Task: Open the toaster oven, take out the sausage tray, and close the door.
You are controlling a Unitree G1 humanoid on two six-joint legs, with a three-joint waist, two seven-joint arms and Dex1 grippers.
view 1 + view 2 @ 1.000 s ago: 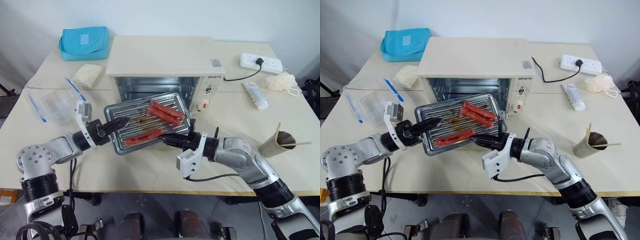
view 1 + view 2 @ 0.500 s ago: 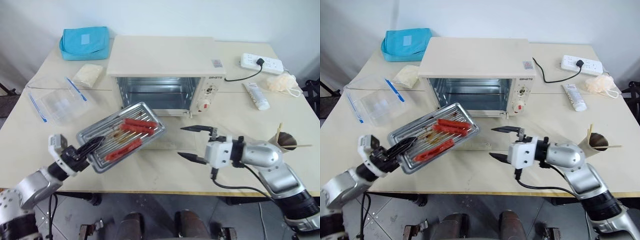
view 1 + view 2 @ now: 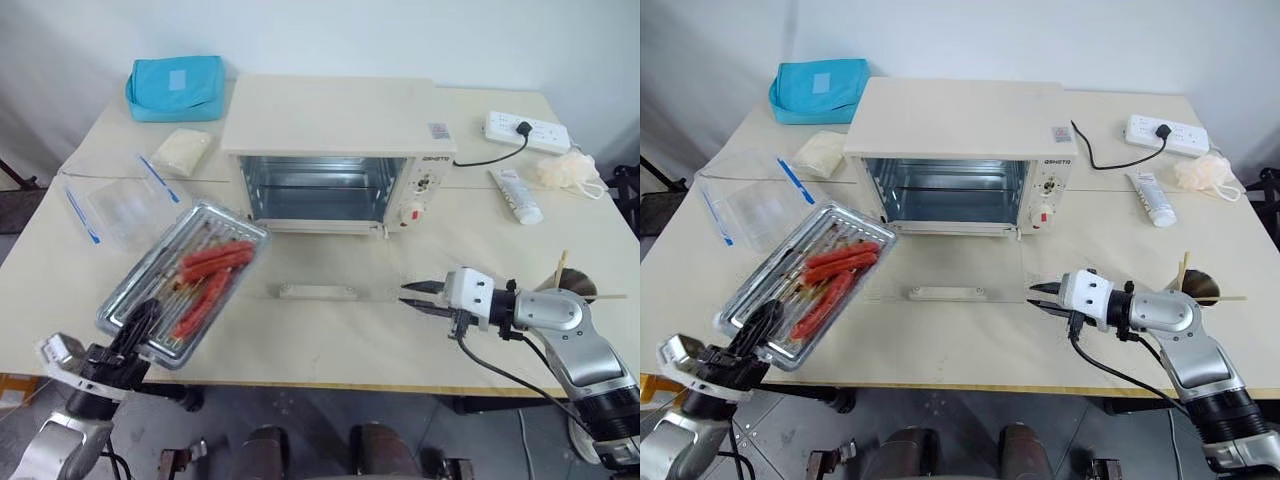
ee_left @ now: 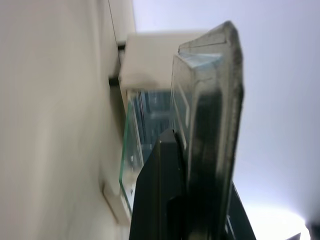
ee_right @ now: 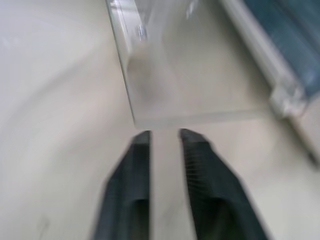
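— Left of the toaster oven [image 3: 335, 125], what is shown?

— My left gripper [image 3: 143, 323], clamped on the near rim of the sausage tray [image 3: 185, 281], holds it tilted above the table [image 3: 330, 330].

— And the right gripper [image 3: 420, 297]?

— Fingers nearly together, empty, just beside the lowered door [image 3: 318, 268]. I should level the tray before setting it down.

The shallow silvery metal tray [image 3: 180, 285] with red sausages hides the tip of the left gripper's lower finger under its near edge. In the left wrist view this tray is blurred. The clear glass door [image 3: 945, 272] is hard to see against the surface [image 3: 970, 340].
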